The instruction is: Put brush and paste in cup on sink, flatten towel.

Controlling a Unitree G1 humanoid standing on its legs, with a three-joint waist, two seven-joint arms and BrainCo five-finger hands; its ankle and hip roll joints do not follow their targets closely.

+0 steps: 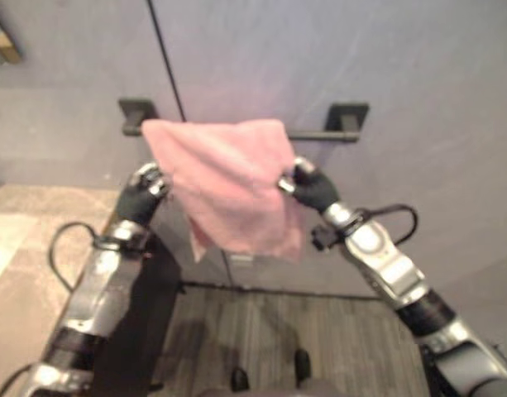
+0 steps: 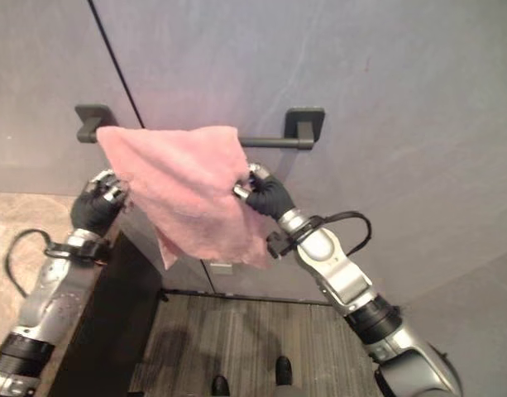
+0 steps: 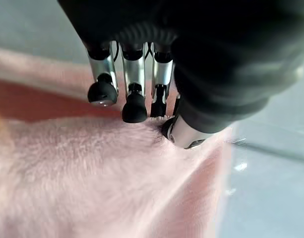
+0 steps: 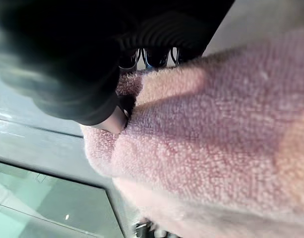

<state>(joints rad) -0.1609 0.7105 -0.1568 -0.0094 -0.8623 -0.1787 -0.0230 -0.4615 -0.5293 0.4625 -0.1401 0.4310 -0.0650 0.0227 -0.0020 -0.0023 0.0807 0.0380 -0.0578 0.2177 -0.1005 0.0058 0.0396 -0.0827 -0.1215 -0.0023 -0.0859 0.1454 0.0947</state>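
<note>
A pink towel hangs rumpled over a black wall bar, with its lower edge slanting down to the right. My left hand holds the towel's left edge just under the bar. In the left wrist view its fingers and thumb pinch the pile of the towel. My right hand grips the towel's right edge at about the same height. Its thumb is closed against the cloth, and its fingers are tucked behind.
The bar's two black brackets are fixed to a grey wall. A beige counter lies at the left, with a dark cabinet side below it. Grey plank floor spreads beneath the towel.
</note>
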